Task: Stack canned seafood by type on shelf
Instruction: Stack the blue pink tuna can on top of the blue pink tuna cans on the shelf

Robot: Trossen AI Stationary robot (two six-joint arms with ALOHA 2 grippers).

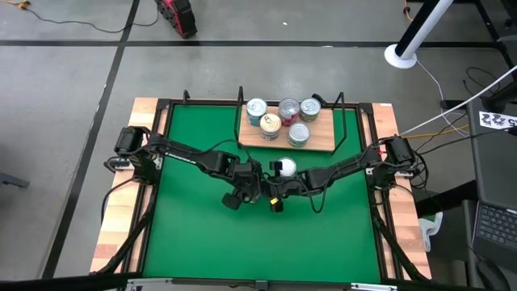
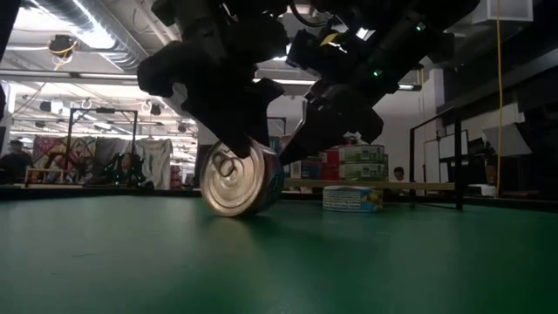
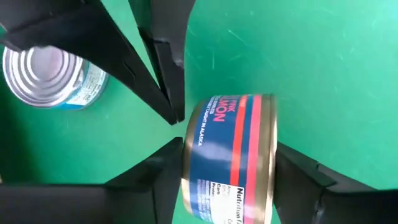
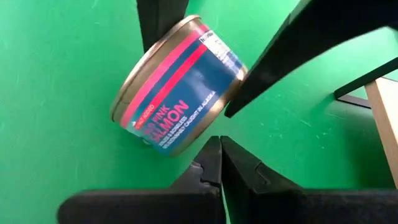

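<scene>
The wrist views showed the blue-and-pink labelled round salmon tin (image 3: pixel 230 158) standing on its edge between the left gripper (image 3: pixel 227 155) fingers, which flanked its two ends; the jaws stood apart, contact unclear. At mat centre, the right gripper (image 4: pixel 219 149) sat beside it, fingers together. From table height its silver lid (image 2: pixel 231 181) faced outward. At twelve o'clock, the light-wood wire-railed shelf (image 1: pixel 319 144) held five tins. Another tin (image 1: pixel 283 168) stood on the green mat (image 1: pixel 202 234).
</scene>
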